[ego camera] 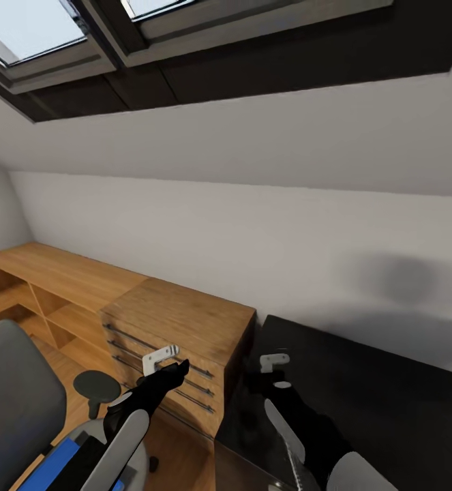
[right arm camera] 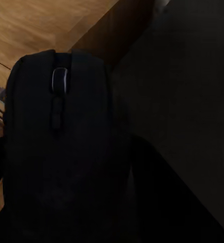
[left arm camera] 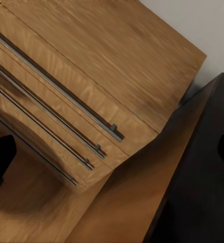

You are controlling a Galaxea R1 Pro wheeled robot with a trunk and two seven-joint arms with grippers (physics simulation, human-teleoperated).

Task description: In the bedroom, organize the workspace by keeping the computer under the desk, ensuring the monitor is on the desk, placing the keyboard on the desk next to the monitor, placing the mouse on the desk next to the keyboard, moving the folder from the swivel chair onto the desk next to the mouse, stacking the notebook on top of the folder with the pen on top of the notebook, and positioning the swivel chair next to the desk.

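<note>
Sloped grey ceiling with dark-framed skylights (ego camera: 28,31) runs across the top of the head view, above a plain white wall. Below it, at about eight o'clock, a low light-wood cabinet (ego camera: 178,320) with long metal drawer handles stands against the wall, and a longer run of the same wood with open shelves stretches away toward nine o'clock. Just beside the cabinet, toward four o'clock, lies the glossy black top of the desk (ego camera: 389,402), its near corner touching or nearly touching the cabinet's side. The left gripper (ego camera: 163,360) hangs in front of the cabinet's drawers; whether its fingers are apart or together I cannot tell. The left wrist view looks across those drawer fronts (left arm camera: 66,121) to the dark desk edge (left arm camera: 203,167). The right gripper (ego camera: 275,363) is over the near corner of the desk, and in the right wrist view a black mouse (right arm camera: 61,152) with a small scroll wheel sits large between the fingers, pinched by them above the desk surface (right arm camera: 193,101). At seven o'clock in the head view, the swivel chair (ego camera: 11,402) shows its grey back and one black armrest (ego camera: 96,385), and the bright-blue folder (ego camera: 55,464) lies on its seat, partly hidden by the left arm.
</note>
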